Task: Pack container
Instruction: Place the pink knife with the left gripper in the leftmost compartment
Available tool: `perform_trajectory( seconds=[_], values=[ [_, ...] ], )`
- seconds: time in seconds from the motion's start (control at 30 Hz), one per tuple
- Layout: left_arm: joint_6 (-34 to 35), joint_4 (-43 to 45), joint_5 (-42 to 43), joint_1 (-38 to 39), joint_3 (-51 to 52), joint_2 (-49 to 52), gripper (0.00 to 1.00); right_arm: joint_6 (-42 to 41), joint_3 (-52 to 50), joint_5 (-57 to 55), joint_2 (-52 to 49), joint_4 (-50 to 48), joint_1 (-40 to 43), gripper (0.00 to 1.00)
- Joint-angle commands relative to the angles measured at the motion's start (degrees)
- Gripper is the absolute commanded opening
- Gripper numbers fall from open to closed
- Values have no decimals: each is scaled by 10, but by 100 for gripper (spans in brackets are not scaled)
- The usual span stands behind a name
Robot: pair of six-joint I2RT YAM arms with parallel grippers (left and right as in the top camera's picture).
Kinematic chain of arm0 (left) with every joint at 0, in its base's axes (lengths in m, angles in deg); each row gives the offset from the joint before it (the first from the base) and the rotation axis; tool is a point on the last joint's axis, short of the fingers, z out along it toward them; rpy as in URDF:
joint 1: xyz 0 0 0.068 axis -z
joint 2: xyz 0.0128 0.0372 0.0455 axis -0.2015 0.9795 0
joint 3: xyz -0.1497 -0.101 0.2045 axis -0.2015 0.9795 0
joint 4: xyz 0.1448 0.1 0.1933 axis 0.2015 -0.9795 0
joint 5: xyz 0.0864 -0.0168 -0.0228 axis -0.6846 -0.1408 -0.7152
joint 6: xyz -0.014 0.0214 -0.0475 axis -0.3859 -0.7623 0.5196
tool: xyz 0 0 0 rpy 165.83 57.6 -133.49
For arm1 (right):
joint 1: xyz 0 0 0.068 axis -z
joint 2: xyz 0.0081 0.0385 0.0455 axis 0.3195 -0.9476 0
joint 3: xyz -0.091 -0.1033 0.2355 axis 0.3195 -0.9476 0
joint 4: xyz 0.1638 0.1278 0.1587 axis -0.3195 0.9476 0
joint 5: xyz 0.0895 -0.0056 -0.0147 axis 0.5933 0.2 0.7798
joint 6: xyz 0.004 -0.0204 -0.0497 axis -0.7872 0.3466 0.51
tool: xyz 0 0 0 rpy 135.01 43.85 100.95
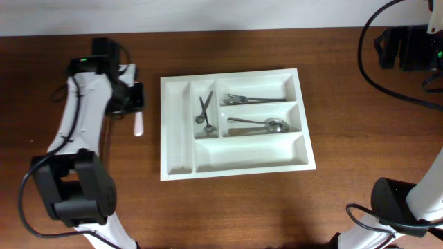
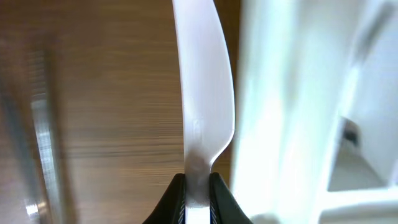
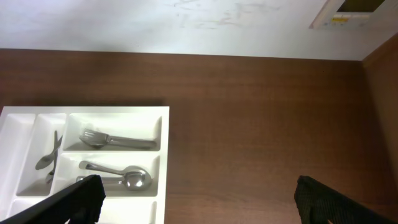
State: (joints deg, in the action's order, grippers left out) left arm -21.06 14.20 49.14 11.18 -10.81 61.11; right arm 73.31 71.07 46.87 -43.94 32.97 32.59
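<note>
White tray [image 1: 249, 153], white knife [image 2: 202, 93] — woodgrain brown table [image 1: 242, 214]

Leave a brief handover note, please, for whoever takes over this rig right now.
Left end effector: shut on a white plastic knife, just outside the container, by its left wall.
Right end effector: open, empty, away from the container.
Done: fork in the top long compartment, spoons in the middle one, small metal cutlery in the inner narrow compartment.
Left: place the knife, then the two thin utensils still on the table. The bottom long and outer narrow compartments are empty.
</note>
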Motion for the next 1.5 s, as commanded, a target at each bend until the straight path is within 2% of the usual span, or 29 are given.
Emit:
perform_trajectory(
  seconds=[0.0, 0.3, 0.77, 0.8, 0.83, 0.93, 1.2, 1.47],
  values=[
    [13, 4, 21, 45, -10, -2, 2, -5, 1, -1, -1, 3, 3, 99],
    [83, 15, -10, 127, -10, -2, 2, -5, 1, -1, -1, 3, 3, 99],
    [122, 18, -9, 134, 2, 22, 2, -5, 1, -1, -1, 3, 3, 99],
    [121, 19, -9, 134, 3, 24, 3, -5, 1, -1, -1, 3, 3, 98],
    [121, 19, -9, 134, 3, 26, 15, -5, 1, -1, -1, 3, 3, 99],
    [121, 21, -9, 134, 3, 26, 27, -5, 1, -1, -1, 3, 3, 99],
    [104, 9, -13, 110, -4, 16, 28, -5, 1, -1, -1, 3, 3, 99],
    [99, -80, -191, 25, -15, -35, 28, -5, 1, -1, -1, 3, 3, 99]
  ],
)
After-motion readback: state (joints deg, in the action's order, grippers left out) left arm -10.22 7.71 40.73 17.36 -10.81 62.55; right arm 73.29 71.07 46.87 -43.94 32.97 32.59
